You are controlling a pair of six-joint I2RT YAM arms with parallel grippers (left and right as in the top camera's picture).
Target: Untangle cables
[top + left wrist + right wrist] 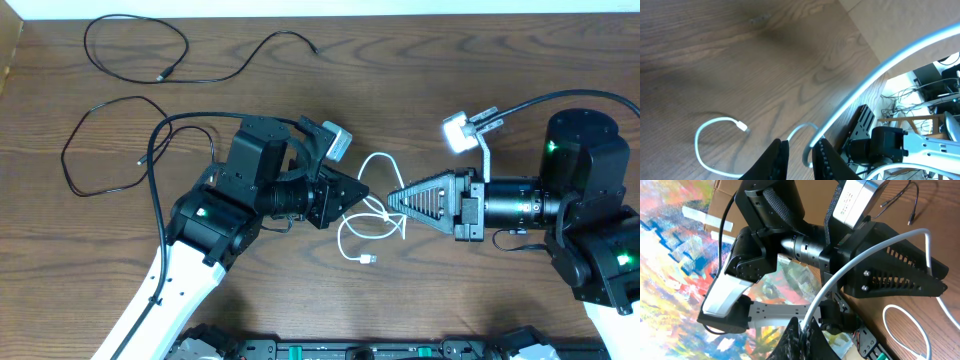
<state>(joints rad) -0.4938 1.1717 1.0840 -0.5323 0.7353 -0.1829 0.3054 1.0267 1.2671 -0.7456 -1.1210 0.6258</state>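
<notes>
Closest to the right wrist lens, we note the right gripper (801,329) pressed together on the white cable (842,271). The cable rises from between its fingertips and arcs across toward the left gripper (801,152).

From the left wrist view, that gripper's jaws stand narrow around the same cable. It lies against one finger (824,160), and a slim gap shows beside the other. We cannot tell whether it is truly clamped.

Overhead, the two grippers point tip to tip near the middle of the table (500,60), just apart, with the cable strung between them. Its slack lies in loose loops on the wood beside the tips, and one plug end (368,260) rests flat nearer the robot's side.

Well apart, toward the far left corner, we record one black cable (186,42) in an open loop with a long tail. A second black cable (135,98) is looped just below it. Neither touches the white one.
</notes>
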